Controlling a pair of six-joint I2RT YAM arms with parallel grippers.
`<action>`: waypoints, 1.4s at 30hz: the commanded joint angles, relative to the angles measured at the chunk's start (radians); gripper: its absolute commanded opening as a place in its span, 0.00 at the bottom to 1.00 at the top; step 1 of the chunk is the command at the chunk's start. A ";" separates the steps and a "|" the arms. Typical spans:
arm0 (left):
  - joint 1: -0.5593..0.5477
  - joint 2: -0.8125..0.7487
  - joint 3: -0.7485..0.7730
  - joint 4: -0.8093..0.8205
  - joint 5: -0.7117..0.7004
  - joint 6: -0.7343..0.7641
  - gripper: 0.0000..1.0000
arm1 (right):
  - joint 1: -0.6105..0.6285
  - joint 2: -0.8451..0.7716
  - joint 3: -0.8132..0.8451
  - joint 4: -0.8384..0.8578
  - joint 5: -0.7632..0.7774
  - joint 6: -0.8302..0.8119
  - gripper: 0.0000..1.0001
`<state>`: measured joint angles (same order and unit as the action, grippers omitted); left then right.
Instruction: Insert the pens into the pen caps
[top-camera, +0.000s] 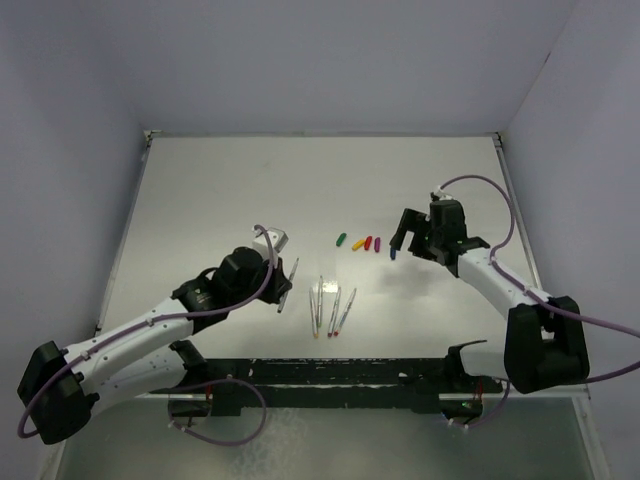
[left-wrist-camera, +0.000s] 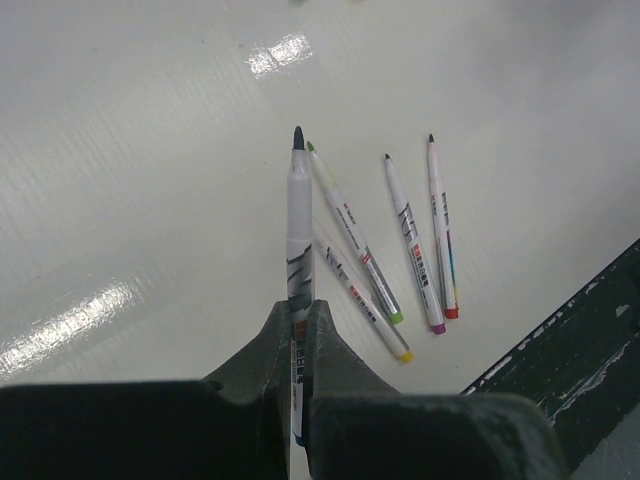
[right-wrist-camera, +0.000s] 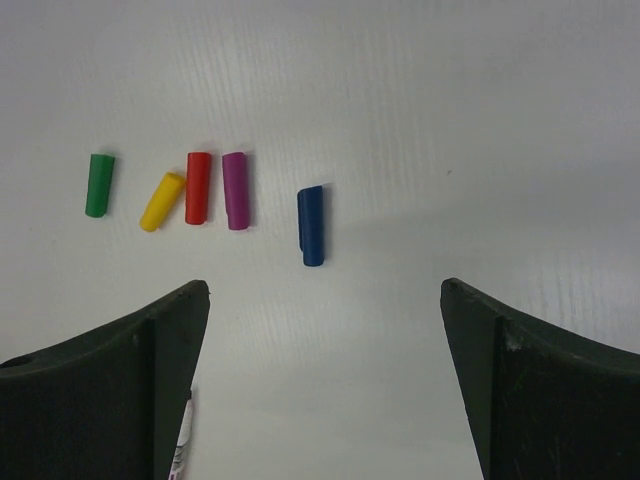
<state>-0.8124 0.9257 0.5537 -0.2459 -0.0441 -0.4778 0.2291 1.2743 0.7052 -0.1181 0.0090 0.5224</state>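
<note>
On the bench (top-camera: 220, 190), one pen is gripped and the caps lie apart from the pens.
The left gripper (left-wrist-camera: 298, 312) is clenched on a dark-tipped pen (left-wrist-camera: 298, 215); four more pens (left-wrist-camera: 411, 243) lie close together nearby. The right gripper (right-wrist-camera: 325, 288) hangs spread wide over the blue cap (right-wrist-camera: 312, 226), grasping nothing; four other caps (right-wrist-camera: 198, 187), purple, red, yellow and green, lie in a row beside it.

A: The white, faintly ribbed tabletop (left-wrist-camera: 150, 200) looks glossy, throwing back glare.
B: The five stubby coloured plastic caps (right-wrist-camera: 197, 187) seem smooth; the thin whitish-grey plastic pens (left-wrist-camera: 410, 240) look smooth and slightly shiny.
</note>
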 joint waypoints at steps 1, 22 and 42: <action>-0.005 -0.011 0.002 0.071 0.020 0.010 0.00 | -0.041 0.008 0.036 0.029 -0.091 -0.004 1.00; -0.008 0.079 -0.005 0.107 0.029 -0.008 0.00 | 0.071 0.128 0.045 0.114 0.124 -0.076 0.69; -0.010 0.106 -0.011 0.115 0.026 -0.004 0.00 | 0.134 0.318 0.160 0.071 0.275 -0.084 0.55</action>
<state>-0.8150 1.0229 0.5426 -0.1734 -0.0120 -0.4786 0.3435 1.5799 0.8154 -0.0399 0.2287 0.4572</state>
